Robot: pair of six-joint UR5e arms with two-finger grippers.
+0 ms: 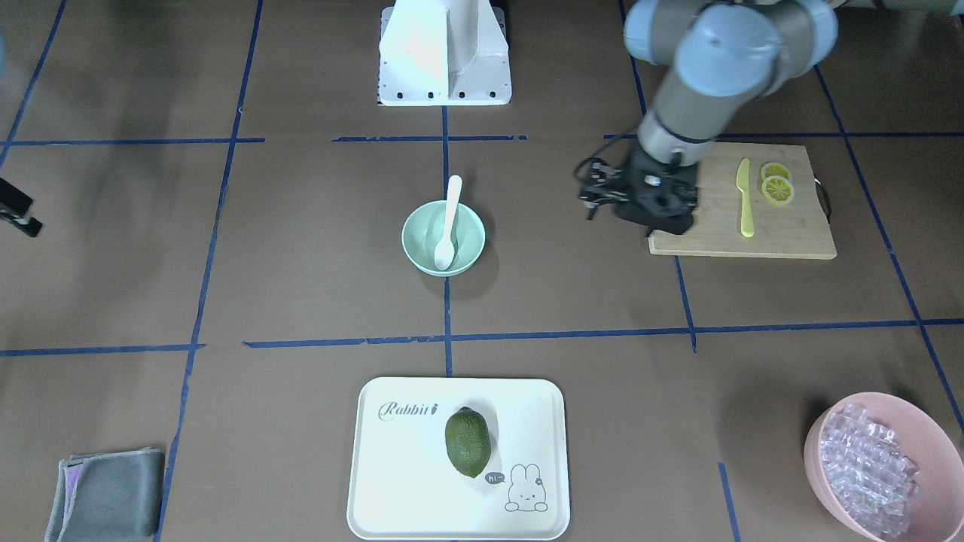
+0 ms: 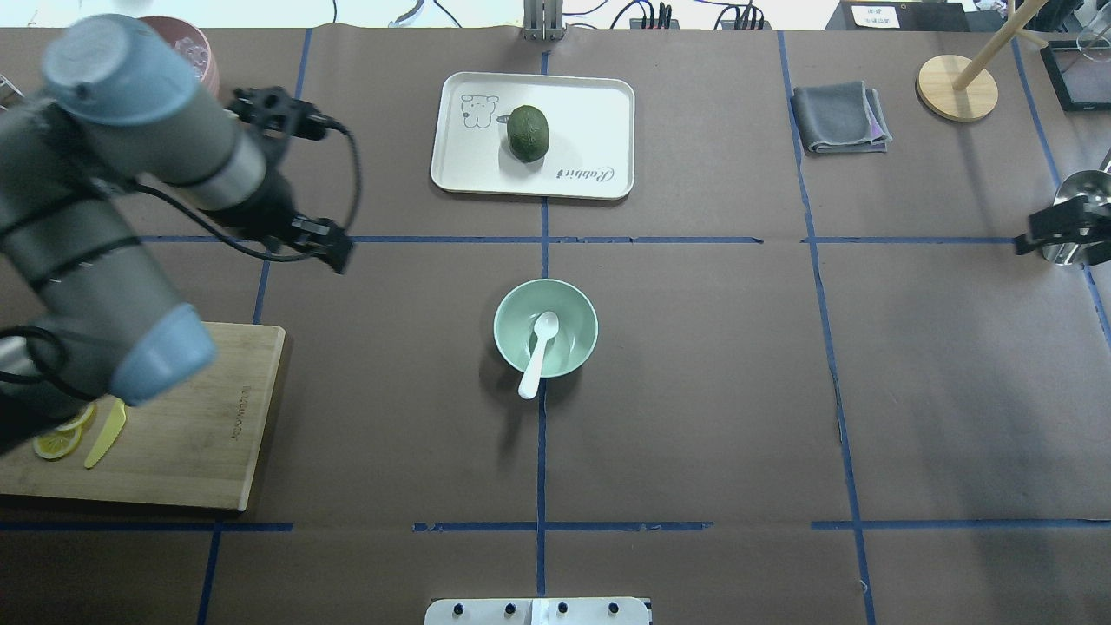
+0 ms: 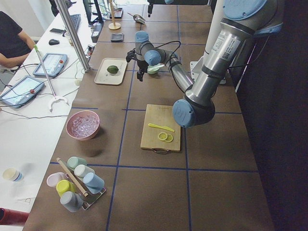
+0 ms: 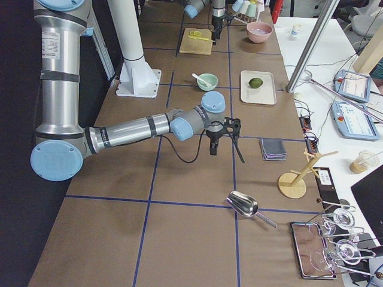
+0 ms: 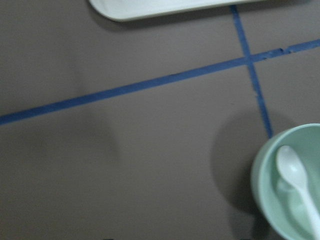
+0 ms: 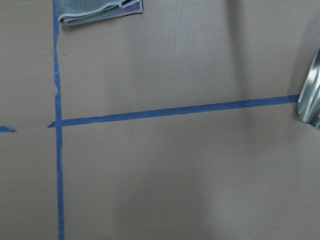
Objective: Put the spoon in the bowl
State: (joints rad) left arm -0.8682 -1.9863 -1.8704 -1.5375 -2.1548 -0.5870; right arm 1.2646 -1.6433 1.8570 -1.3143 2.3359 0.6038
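The white spoon point(image 1: 450, 218) lies in the pale mint-green bowl point(image 1: 471, 233) at the table's middle, scoop down inside and handle resting over the rim on the robot's side. Both show in the overhead view, the spoon point(image 2: 540, 347) and the bowl point(image 2: 575, 325), and at the lower right of the left wrist view, the spoon point(image 5: 295, 172) and the bowl point(image 5: 265, 175). My left gripper point(image 2: 337, 253) hangs apart from the bowl, off to its left, near the cutting board's corner point(image 1: 666, 222). No fingers meet in its wrist view; it looks open and empty. My right gripper point(image 2: 1028, 245) is far right, empty.
A wooden cutting board point(image 1: 798, 226) holds a yellow-green knife point(image 1: 745, 197) and lemon slices point(image 1: 777, 190). A white tray point(image 2: 599, 113) carries an avocado point(image 2: 528, 132). A pink bowl point(image 1: 930, 421) of clear pieces, a grey cloth point(image 2: 840, 117), a metal scoop point(image 6: 311, 97) and a wooden stand point(image 2: 956, 87) sit around the edges.
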